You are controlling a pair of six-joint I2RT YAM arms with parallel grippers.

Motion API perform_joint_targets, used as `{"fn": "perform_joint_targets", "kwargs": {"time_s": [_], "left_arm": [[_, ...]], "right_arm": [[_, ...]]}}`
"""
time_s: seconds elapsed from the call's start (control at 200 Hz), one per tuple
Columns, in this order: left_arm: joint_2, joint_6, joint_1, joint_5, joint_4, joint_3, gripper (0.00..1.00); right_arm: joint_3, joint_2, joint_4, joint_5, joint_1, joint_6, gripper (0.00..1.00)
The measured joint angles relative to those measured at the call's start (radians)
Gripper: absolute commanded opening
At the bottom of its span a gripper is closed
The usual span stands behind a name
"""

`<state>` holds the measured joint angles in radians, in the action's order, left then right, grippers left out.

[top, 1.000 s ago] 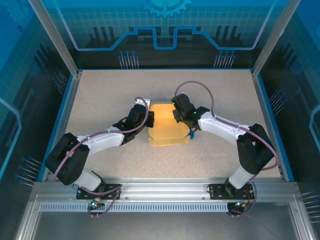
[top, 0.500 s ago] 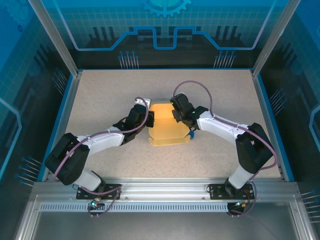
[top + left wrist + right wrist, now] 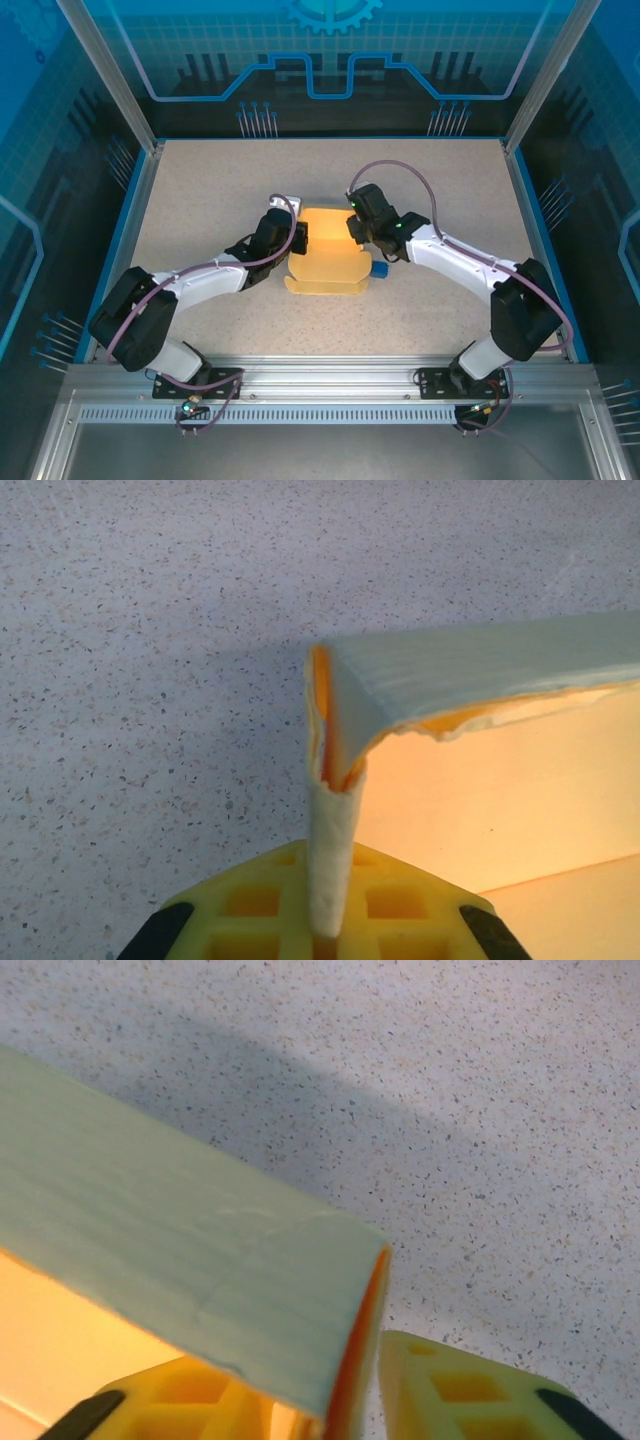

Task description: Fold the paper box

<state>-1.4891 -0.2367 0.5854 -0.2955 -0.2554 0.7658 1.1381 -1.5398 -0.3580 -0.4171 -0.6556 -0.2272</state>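
Speckled grey-beige tabletop (image 3: 200,190), blue rim (image 3: 130,215). Aluminium posts (image 3: 107,70) at far corners. Back panel (image 3: 320,60) lit blue, circuit pattern. Slotted rail (image 3: 320,412) nearside.

The right gripper (image 3: 320,1385) is standing at the bottom edge, its yellow fingers (image 3: 470,1390) sitting one on each side of a corner of the paper box (image 3: 180,1250). The jaws are standing parted, wider than the card is thick, and a narrow gap is showing between the right-hand finger and the orange corner edge. The pale wall is running from upper left to lower right, casting a shadow on the speckled table (image 3: 500,1100)
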Motion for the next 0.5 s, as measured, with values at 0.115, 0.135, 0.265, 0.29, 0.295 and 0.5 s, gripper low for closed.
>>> {"fn": "perform_joint_targets", "kwargs": {"time_s": [0.115, 0.135, 0.265, 0.29, 0.295, 0.5], "left_arm": [[0.0, 0.001, 0.0, 0.0, 0.015, 0.0, 0.07], [0.0, 0.001, 0.0, -0.001, 0.016, 0.0, 0.07], [0.0, 0.002, 0.0, -0.001, 0.02, 0.0, 0.07], [0.0, 0.003, 0.0, -0.003, 0.021, 0.0, 0.07], [0.0, 0.003, 0.0, -0.003, 0.021, 0.0, 0.07], [0.0, 0.003, 0.0, -0.007, 0.026, 0.0, 0.07]], "right_arm": [[0.0, 0.019, -0.002, 0.022, 0.006, -0.004, 0.53], [0.0, 0.021, -0.002, 0.027, 0.007, -0.004, 0.54], [-0.011, 0.053, -0.001, 0.082, 0.023, -0.014, 0.58], [-0.017, 0.064, -0.002, 0.099, 0.028, -0.017, 0.58], [-0.018, 0.066, -0.002, 0.101, 0.029, -0.017, 0.59], [-0.06, 0.154, 0.0, 0.204, 0.059, -0.042, 0.54]]}}
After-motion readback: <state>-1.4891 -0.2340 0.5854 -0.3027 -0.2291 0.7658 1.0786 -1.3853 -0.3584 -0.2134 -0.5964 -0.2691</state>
